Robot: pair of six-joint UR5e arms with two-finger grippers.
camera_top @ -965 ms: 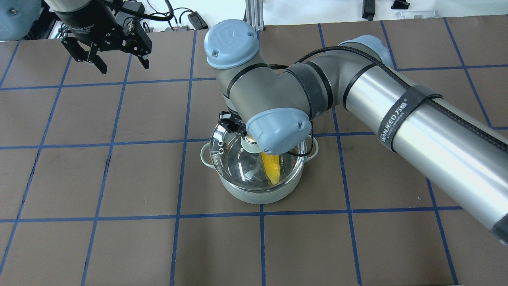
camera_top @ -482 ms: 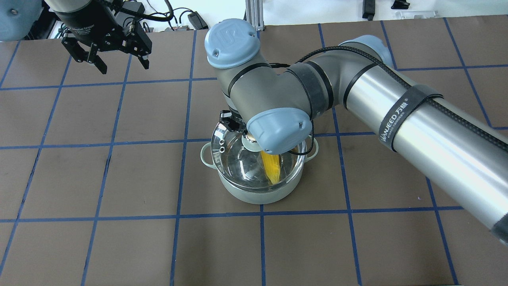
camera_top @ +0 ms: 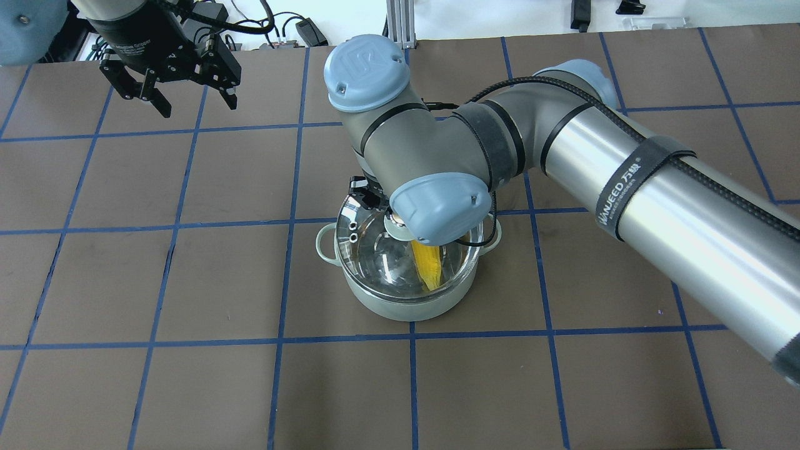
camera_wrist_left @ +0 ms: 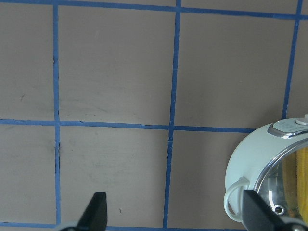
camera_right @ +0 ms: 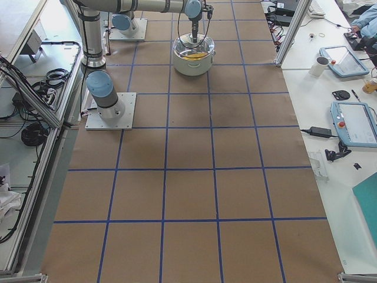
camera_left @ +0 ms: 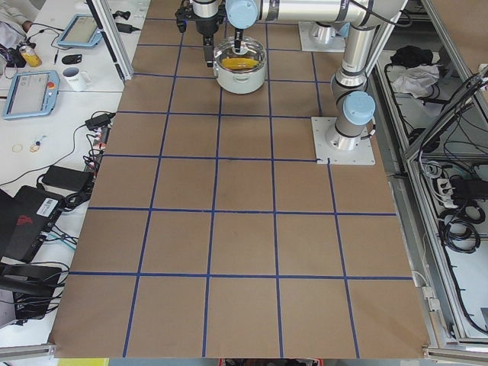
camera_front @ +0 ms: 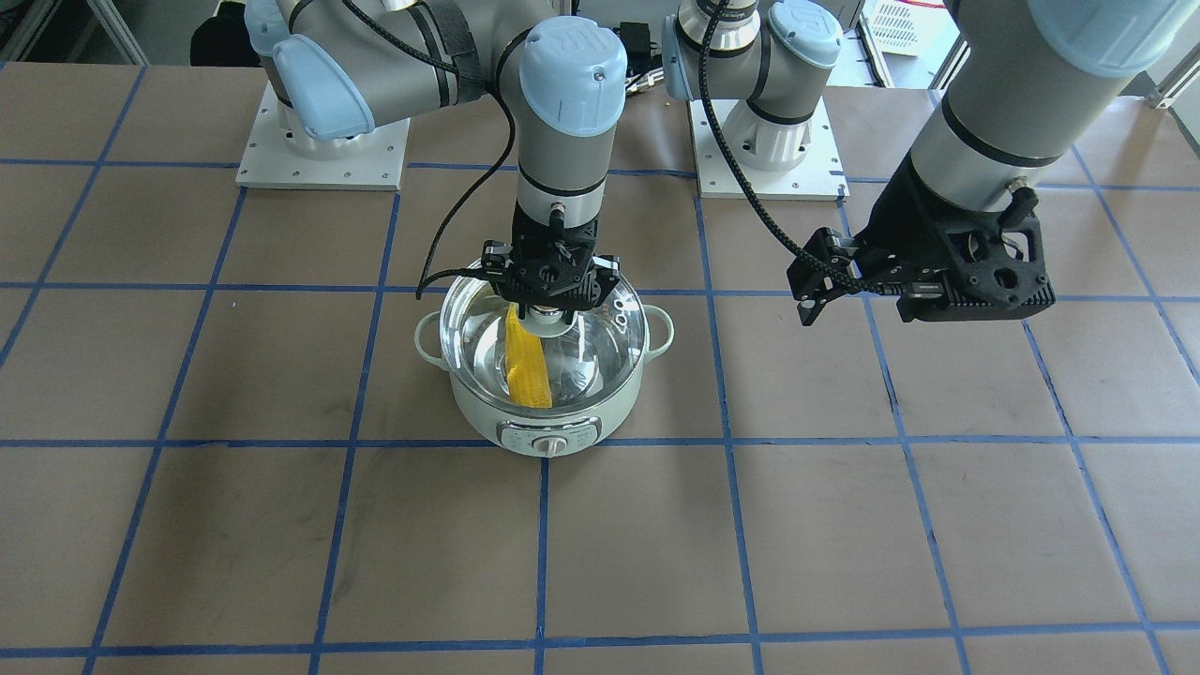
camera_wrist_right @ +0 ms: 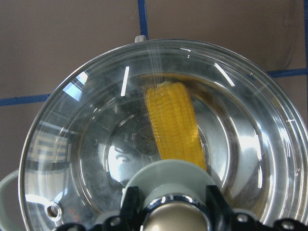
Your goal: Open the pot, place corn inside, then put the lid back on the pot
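Right gripper (camera_front: pixel 548 302) points straight down mid-frame, clamped on the knob of lid (camera_top: pixel 370 256), which sits over pot (camera_top: pixel 400 307). Yellow corn (camera_top: pixel 429 267) lies inside, visible through the glass. Left gripper (camera_top: pixel 195 105) hovers upper left in the overhead view, fingers apart.

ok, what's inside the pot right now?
The corn, lying on the pot's steel bottom, seen through the glass lid. One end is hidden under the knob and the right hand gripping it. Nothing else shows inside.
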